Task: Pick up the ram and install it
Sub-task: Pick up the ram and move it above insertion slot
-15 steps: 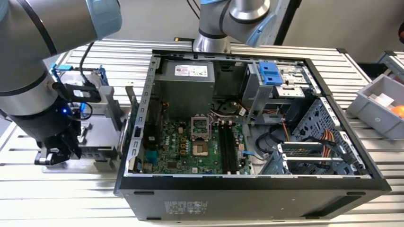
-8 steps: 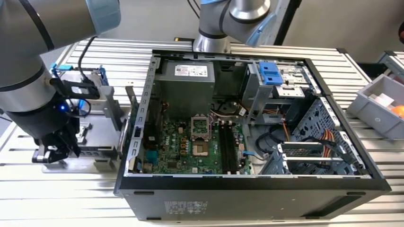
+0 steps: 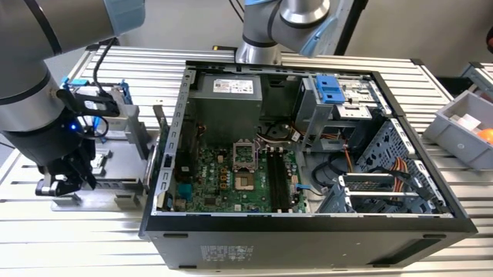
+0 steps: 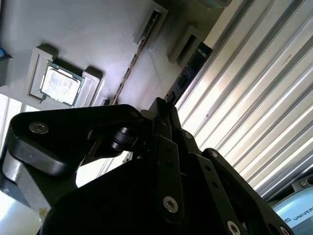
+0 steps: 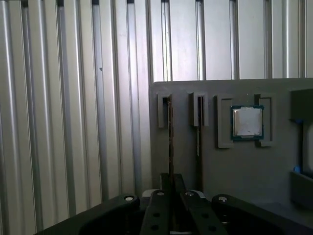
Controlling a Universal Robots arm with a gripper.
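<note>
Your tool [image 5: 171, 179] is pinched nearly closed on the near end of the ram [image 5: 170, 132], which stands on edge in a slot of the grey holder [image 5: 234, 171]. Just beside it stands a second stick [image 5: 198, 129], then a processor chip [image 5: 247, 122]; beyond, the ribbed worktop [image 5: 73, 98].
</note>
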